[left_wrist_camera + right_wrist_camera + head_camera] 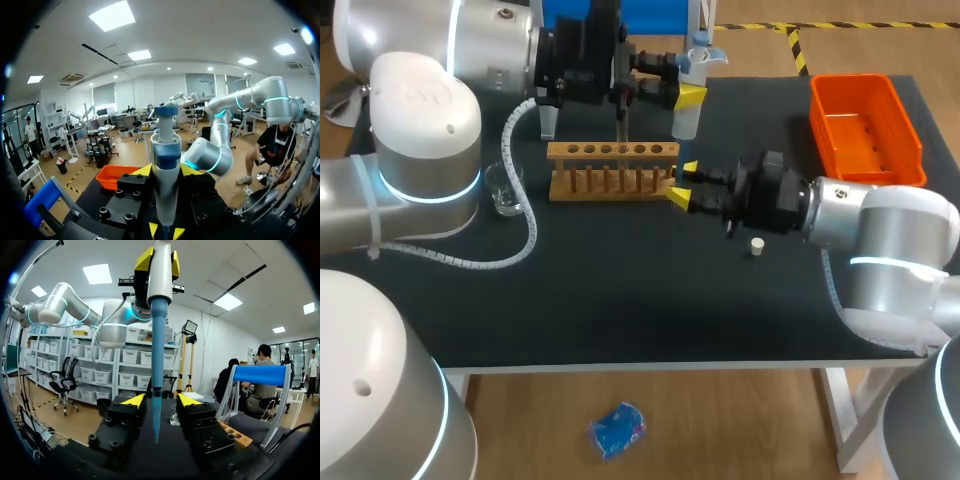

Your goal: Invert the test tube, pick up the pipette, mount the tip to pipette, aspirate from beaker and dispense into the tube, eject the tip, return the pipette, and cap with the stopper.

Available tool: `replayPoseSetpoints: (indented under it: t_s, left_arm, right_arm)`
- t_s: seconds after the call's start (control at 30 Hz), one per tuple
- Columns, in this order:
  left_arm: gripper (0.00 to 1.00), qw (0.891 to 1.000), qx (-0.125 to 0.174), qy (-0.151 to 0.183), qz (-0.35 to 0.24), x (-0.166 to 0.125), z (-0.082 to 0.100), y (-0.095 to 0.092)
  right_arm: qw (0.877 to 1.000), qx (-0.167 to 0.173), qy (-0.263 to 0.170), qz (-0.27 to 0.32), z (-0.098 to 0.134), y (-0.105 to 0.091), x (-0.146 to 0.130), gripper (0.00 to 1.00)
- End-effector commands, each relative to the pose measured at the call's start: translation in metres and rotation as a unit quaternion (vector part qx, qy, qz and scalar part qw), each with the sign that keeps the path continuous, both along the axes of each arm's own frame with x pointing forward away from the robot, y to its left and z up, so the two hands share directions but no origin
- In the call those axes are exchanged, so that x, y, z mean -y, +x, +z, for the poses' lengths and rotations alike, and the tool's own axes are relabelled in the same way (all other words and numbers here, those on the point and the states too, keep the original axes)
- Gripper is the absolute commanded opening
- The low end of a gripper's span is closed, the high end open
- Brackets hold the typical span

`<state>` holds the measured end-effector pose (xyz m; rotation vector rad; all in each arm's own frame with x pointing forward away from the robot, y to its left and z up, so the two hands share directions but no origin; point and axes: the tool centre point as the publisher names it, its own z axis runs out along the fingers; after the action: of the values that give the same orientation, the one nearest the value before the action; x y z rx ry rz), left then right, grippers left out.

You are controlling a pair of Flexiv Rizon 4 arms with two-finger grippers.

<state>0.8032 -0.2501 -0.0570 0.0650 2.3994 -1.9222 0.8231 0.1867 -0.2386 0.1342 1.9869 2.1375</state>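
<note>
A small clear beaker [505, 190] stood on the dark table [620, 290] near the left arm's elbow, with a wooden test tube rack [610, 152] just to its right. Above and behind the rack's right end, the left gripper [682, 80] was clamped on the pipette [686, 115], holding it upright with its blue plunger on top; the left wrist view showed the yellow-tipped fingers pressed against the barrel from both sides. A long blue tip [157, 365] was mounted on the pipette's lower end. It hung down between the fingers of the right gripper [682, 184], which was held well above the table near the rack's right end with its fingers apart, and the tip appeared to touch neither of them. A small white stopper [757, 245] sat on the table just in front of the right arm's wrist. An orange bin [852, 86] stood at the table's far right corner, well apart from both grippers.
</note>
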Motion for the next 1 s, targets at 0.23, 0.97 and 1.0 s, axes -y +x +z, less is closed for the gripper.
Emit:
replayPoseSetpoints:
  t_s: [0.23, 0.97, 1.0]
  left_arm:
    - [0.00, 1.000, 0.001, -0.001, 0.000, -0.001, 0.000, 0.000]
    - [0.00, 1.000, 0.001, -0.001, 0.000, -0.001, 0.000, 0.000]
    - [0.00, 1.000, 0.001, -0.001, 0.000, -0.001, 0.000, 0.000]
  right_arm:
    - [0.999, 0.024, -0.006, 0.025, -0.003, -0.003, 0.014, 1.00]
    - [0.996, 0.045, -0.076, 0.034, -0.014, 0.001, 0.075, 1.00]
    - [0.996, 0.045, -0.076, 0.034, -0.014, 0.001, 0.075, 1.00]
